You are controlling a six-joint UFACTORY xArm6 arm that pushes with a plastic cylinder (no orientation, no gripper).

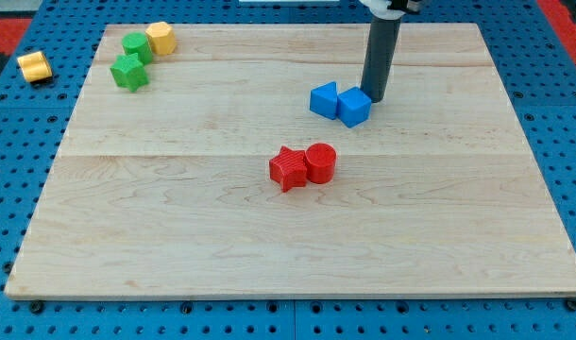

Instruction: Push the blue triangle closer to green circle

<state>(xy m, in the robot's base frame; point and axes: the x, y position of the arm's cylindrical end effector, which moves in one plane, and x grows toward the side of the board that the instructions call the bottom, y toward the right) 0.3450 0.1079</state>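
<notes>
The blue triangle lies on the wooden board right of centre, toward the view's top, touching a blue cube on its right. The green circle sits at the board's top left, between a green star just below it and a yellow hexagon to its right. My tip is at the blue cube's upper right edge, touching or nearly touching it, to the right of the triangle.
A red star and a red cylinder touch each other near the board's centre. A yellow block lies off the board on the blue pegboard at the view's top left. The board's edge runs along the view's bottom.
</notes>
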